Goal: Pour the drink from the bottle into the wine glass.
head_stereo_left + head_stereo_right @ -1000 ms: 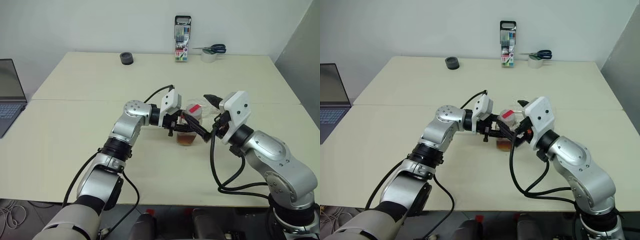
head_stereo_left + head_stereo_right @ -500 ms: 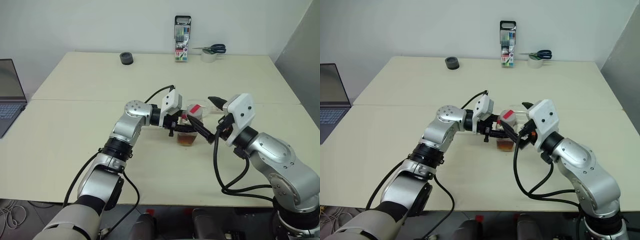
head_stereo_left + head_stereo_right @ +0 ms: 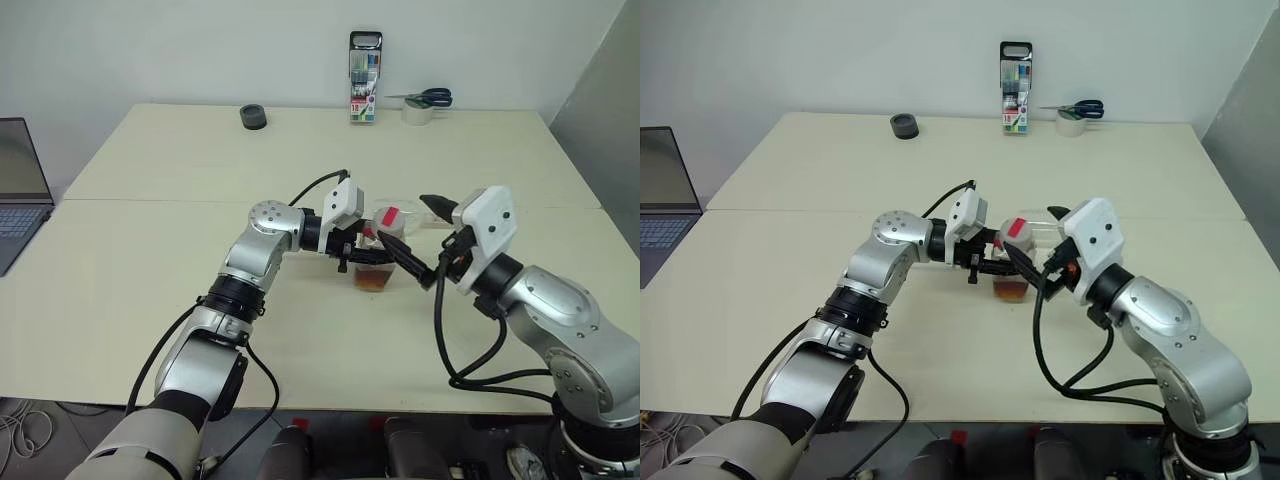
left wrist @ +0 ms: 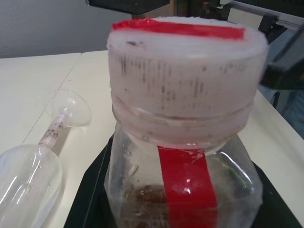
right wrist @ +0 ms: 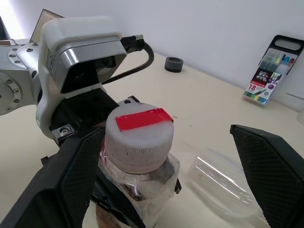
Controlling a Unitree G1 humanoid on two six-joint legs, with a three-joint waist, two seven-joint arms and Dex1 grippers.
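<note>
Left end effector [image 3: 372, 252] clamps the bottle [image 3: 379, 252]; right end effector [image 5: 166, 175] flanks its cap.

Bottle [image 5: 137, 156]: small, clear plastic, squarish shoulders, wide whitish cap with a red strip across its top, and a red strip running down one side. Upright, cap on, near the middle of the tabletop [image 3: 150, 240], well in from every edge

Drink [image 3: 375, 277]: reddish-brown, translucent; a shallow layer in the bottom of the bottle, most of the body above it empty

Wine glass [image 4: 33, 166]: clear, rounded bowl, thin stem, round foot. Lying on its side on the tabletop just beside the bottle, toward the far edge; bowl looks empty
</note>
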